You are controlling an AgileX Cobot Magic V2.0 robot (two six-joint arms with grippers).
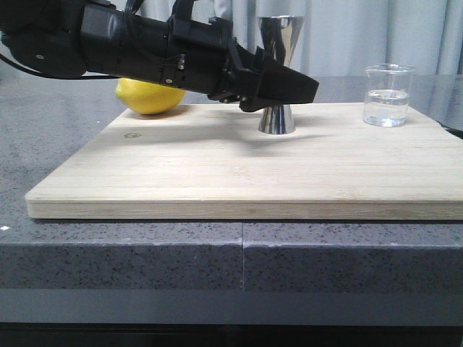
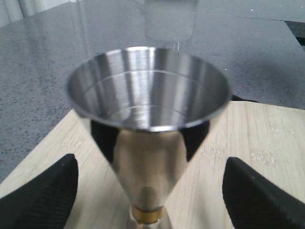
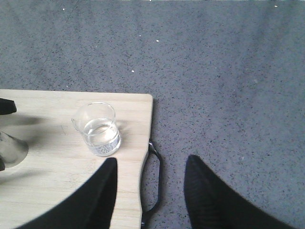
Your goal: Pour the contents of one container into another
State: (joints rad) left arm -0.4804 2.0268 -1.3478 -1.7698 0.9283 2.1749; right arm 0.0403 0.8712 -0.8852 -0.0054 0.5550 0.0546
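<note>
The jigger (image 1: 279,72) is straddled by the spread left gripper (image 1: 289,85) — to steady it — while the beaker (image 1: 388,95) waits near the board's (image 1: 217,173) right edge, the right gripper (image 3: 148,191) spread above.

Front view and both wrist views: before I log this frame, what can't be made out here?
- Front view: the left end effector covers the jigger waist; contact can't be judged.
- Front view: the right arm is out of frame.
- Left wrist view: the jigger base is cut off by the edge; the beaker behind is blurred.
- Right wrist view: the beaker markings are too small to read.
- Front view: the lemon is partly hidden by the arm.
</note>
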